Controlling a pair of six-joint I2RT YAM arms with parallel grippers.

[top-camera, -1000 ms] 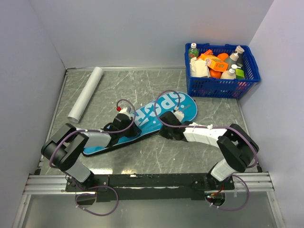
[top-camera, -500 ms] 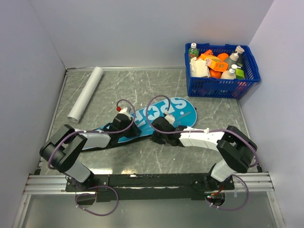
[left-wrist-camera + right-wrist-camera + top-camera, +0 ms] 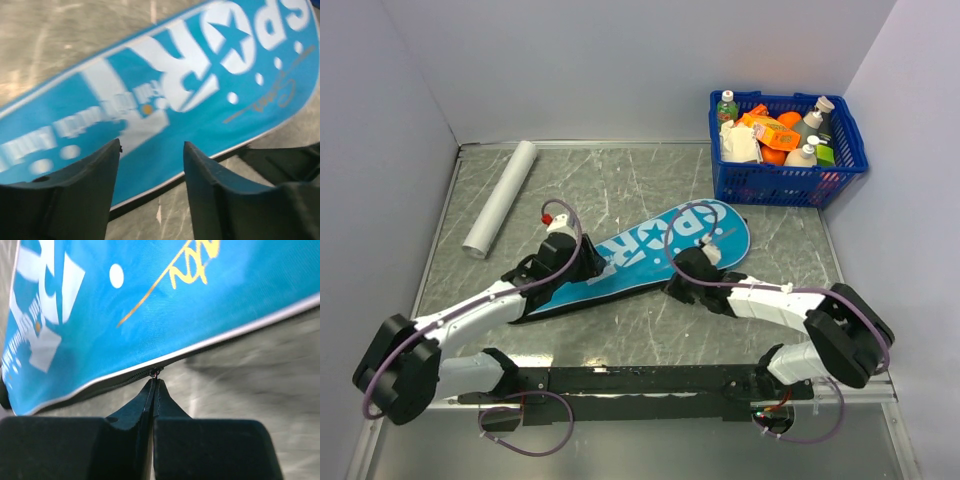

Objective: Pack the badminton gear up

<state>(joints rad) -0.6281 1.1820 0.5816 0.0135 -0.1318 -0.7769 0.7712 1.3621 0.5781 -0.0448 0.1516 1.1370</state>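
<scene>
Bag (image 3: 650, 250), teal and lettered SPORT, lies diagonally mid-table (image 3: 620, 180), wide end toward 2 o'clock. Left gripper (image 3: 152, 145) hangs released over its lettered face, jaws apart. Right gripper (image 3: 154, 382) is clenched at the 5 o'clock edge, tips touching the zipper pull (image 3: 154, 372). Blue basket (image 3: 780, 185) sits at 1 o'clock.

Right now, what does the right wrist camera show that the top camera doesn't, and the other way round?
Only the right wrist view: the right jaws shut on the zipper pull at the edge of the teal bag, and gold script on its cloth.
Only the top view: the blue basket, the white roll, the left arm, the right arm and the bag's full outline.
Both: the bag lying on the grey table.
</scene>
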